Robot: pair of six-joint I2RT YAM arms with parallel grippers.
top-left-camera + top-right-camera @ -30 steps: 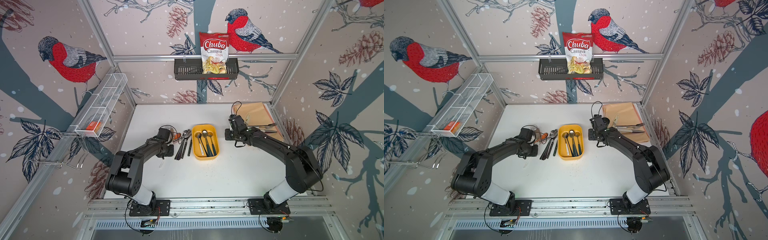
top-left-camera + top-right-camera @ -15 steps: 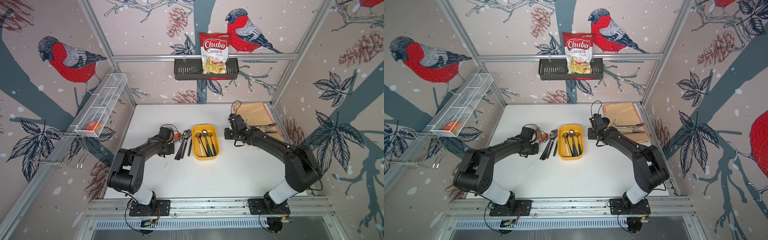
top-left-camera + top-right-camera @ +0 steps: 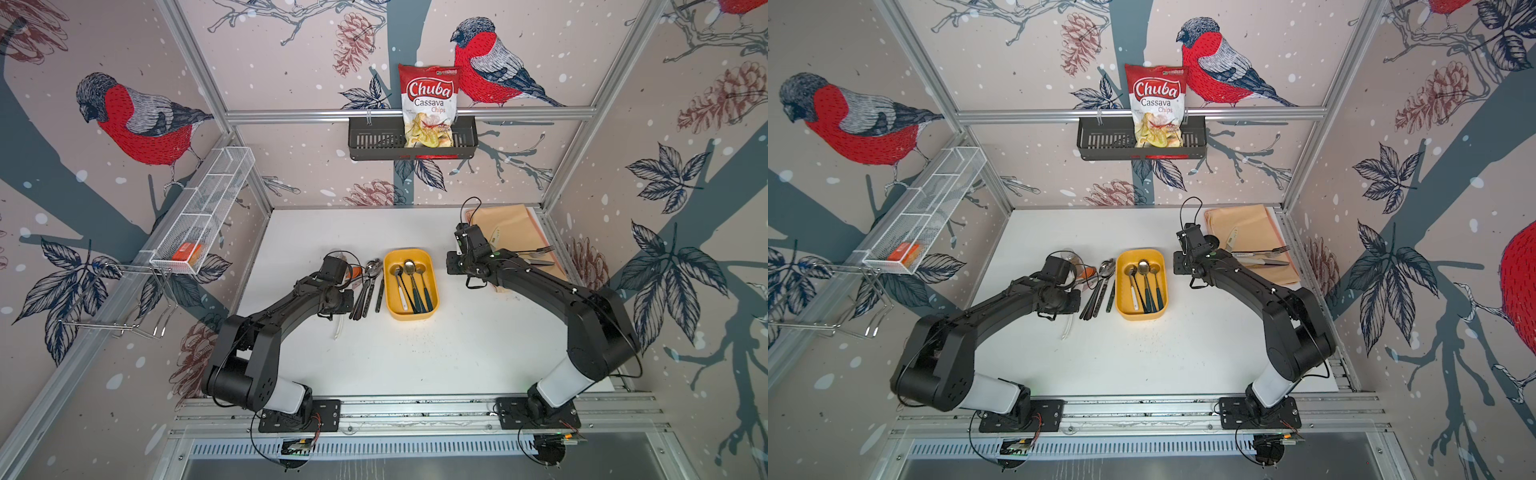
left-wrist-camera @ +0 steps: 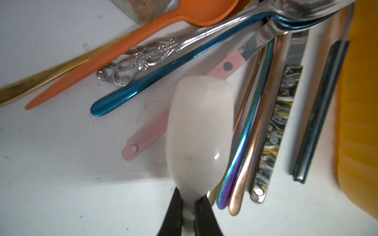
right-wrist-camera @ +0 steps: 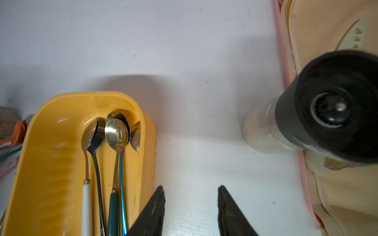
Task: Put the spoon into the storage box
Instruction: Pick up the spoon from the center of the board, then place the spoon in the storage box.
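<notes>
My left gripper (image 4: 189, 196) is shut on the neck of a translucent white plastic spoon (image 4: 200, 132), whose bowl sticks out past the black fingers (image 4: 176, 206). It hovers over a row of loose cutlery (image 3: 368, 286) lying just left of the yellow storage box (image 3: 411, 318). In both top views the left gripper (image 3: 1077, 300) is beside that row. The storage box (image 5: 51, 153) holds several metal spoons (image 5: 116, 134). My right gripper (image 5: 191, 190) is open over bare table, right of the box, with nothing between its fingers.
An orange plastic spoon (image 4: 143, 34) and a jar lie behind the cutlery row. A black-capped grinder (image 5: 327, 114) stands at the edge of a beige mat (image 3: 519, 237) carrying a fork and knife. A black wall basket with a chips bag (image 3: 428, 104) and a white wire basket (image 3: 203, 212) hang above.
The left gripper has closed on the white plastic spoon and shifted slightly. The right arm has moved slightly.
</notes>
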